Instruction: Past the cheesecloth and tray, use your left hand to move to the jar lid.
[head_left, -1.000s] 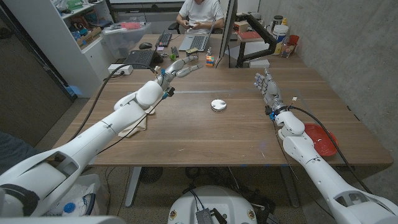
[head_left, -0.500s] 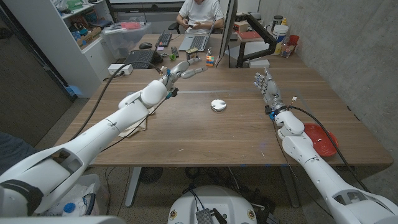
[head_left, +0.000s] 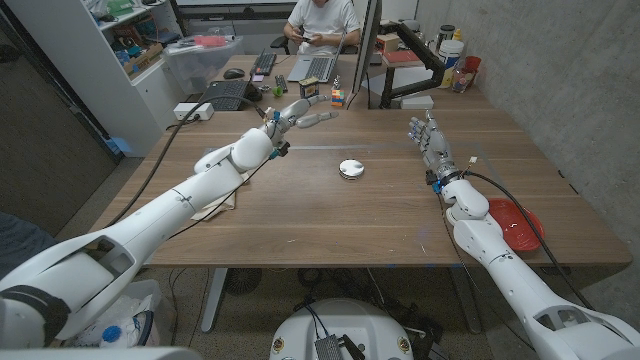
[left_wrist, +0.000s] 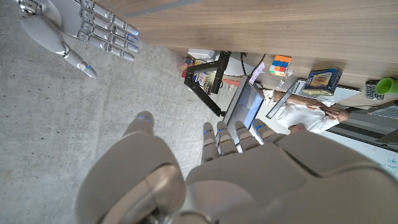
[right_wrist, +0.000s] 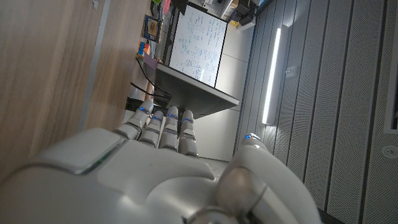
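The left robot hand (head_left: 303, 112) is stretched out over the far part of the wooden bench (head_left: 330, 220), fingers apart and holding nothing, its fingertips reaching toward the far edge. The jar lid (head_left: 351, 168), a small round silvery disc, lies flat near the middle of the bench, nearer the robot than the left robot hand and a little toward the robot's right, well apart from it. The pale cheesecloth (head_left: 222, 200) lies crumpled under the left forearm, close to the bench's left edge, so the hand looks already carried beyond it; no tray can be made out for certain (the red dish (head_left: 515, 222) beside the right forearm is the only thing that might pass for one). By this reading the passing part is done and the approach to the lid is what remains: the hand would have to come across and down to it. The right robot hand (head_left: 429, 140) is held edge-on in the air, well above the right side of the bench, fingers loosely spread, holding nothing, apart from the lid.
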